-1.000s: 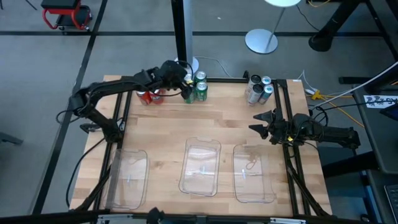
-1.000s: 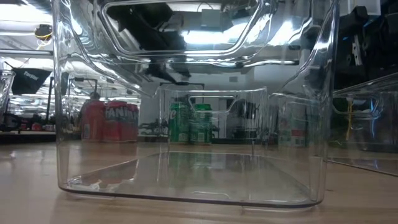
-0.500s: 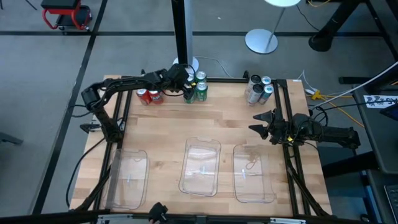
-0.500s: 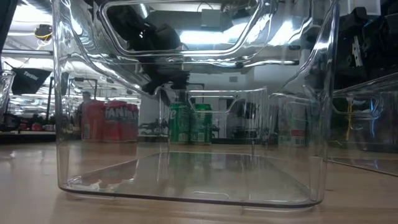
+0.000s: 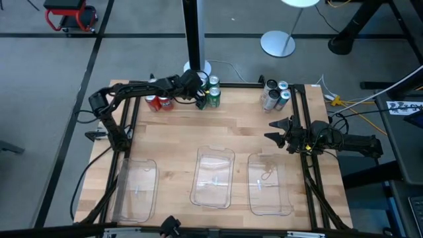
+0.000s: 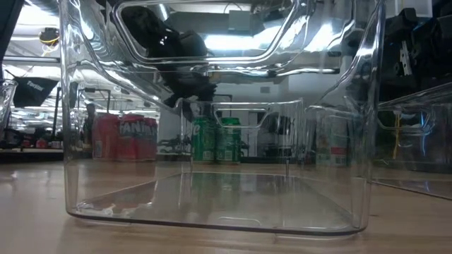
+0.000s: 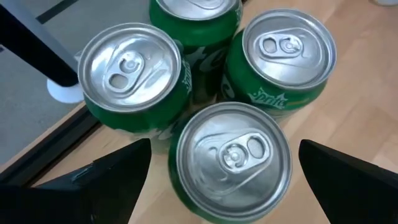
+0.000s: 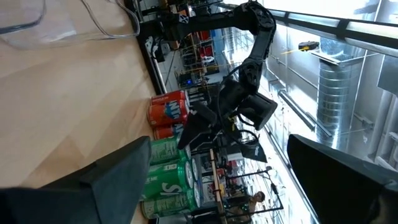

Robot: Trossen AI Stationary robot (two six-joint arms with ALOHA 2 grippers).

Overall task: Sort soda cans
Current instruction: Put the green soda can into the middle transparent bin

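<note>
While sorting is only beginning, the left gripper (image 7: 224, 177) is hovering directly above the green cans (image 5: 210, 92) at the table's (image 5: 225, 132) far edge, fingers spread wide either side of the nearest can (image 7: 231, 158), apparently lining up a top-down grasp. Red cans (image 5: 157, 102) are standing just beside them; silver-grey cans (image 5: 275, 94) are grouped well apart toward the right. Three clear trays (image 5: 213, 177) (all unfilled) are waiting near the front edge. Right gripper (image 5: 276, 131) is idling open by the table's right rail.

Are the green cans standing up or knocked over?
Standing up. The green cans show their silver tops from above, and the low view shows them upright.
</note>
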